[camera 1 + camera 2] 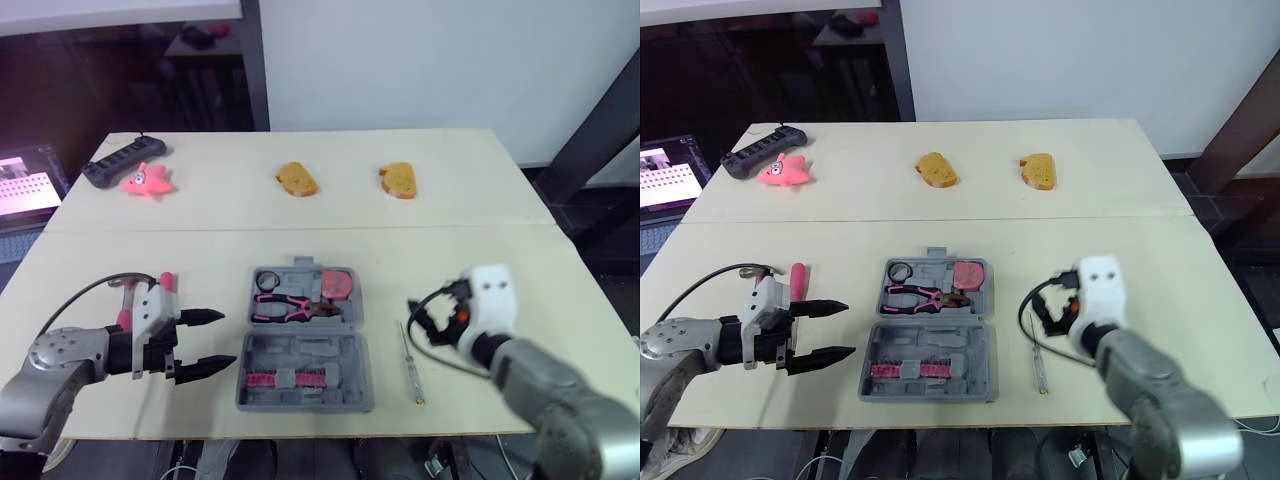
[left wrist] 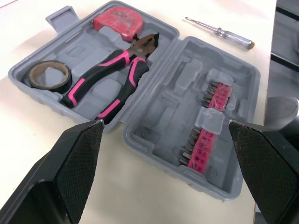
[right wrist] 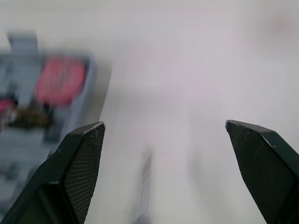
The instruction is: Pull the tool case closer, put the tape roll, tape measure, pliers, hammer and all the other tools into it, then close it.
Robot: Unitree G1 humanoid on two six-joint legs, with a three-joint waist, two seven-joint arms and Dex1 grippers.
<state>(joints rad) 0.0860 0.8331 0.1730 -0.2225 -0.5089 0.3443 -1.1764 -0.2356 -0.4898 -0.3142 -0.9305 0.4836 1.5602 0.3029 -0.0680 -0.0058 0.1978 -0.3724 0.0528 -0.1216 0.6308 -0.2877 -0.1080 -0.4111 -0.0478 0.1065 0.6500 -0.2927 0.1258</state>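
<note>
The grey tool case lies open near the table's front edge. Its far half holds a black tape roll, pink-handled pliers and a red tape measure. The near half holds pink bit strips. A thin screwdriver lies on the table just right of the case. My left gripper stands open left of the case, pointing at it. A pink tool handle, perhaps the hammer's, pokes out behind that gripper. My right gripper is open with nothing in it, hovering right of the screwdriver.
At the back of the table are a black power strip, a pink toy and two orange bread-like pieces. A lit screen sits off the table's left side.
</note>
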